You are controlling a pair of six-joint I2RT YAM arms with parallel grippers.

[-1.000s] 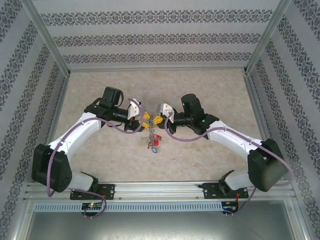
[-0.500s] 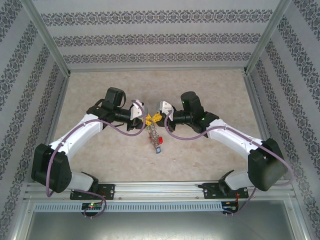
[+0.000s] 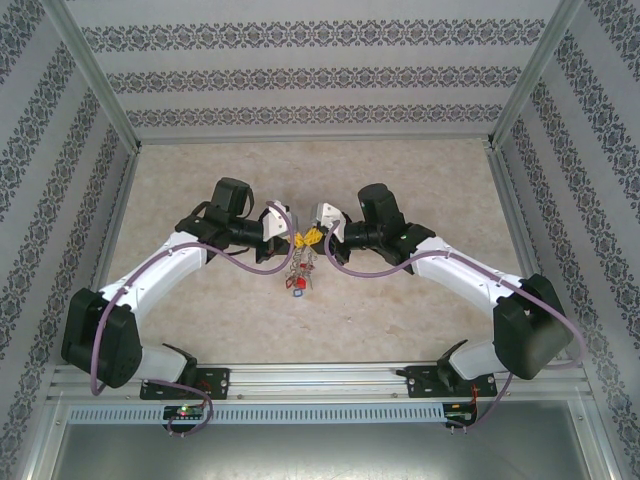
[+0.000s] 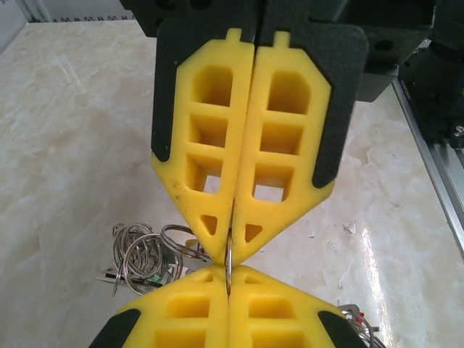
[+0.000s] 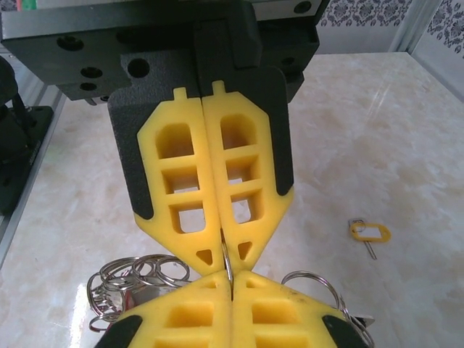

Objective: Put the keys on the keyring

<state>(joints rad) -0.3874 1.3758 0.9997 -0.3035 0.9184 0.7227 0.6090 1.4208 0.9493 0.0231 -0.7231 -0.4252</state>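
Note:
My two grippers meet tip to tip above the middle of the table. The left gripper and the right gripper are both shut on the thin grey keyring, which I see edge-on between the yellow fingertips. In the right wrist view the keyring runs from the right gripper down into my left gripper. In the left wrist view my left gripper faces the right gripper. Keys with red and blue tags hang below the ring. One yellow-tagged key lies loose on the table.
Small split rings bunch to the left under the fingers, and another ring loops to the right. The marble-look table is walled by patterned panels. An aluminium rail runs along the near edge.
The left gripper has closed onto the keyring and shifted slightly right. The hanging keys have swung back under the fingertips. The right arm has barely moved.

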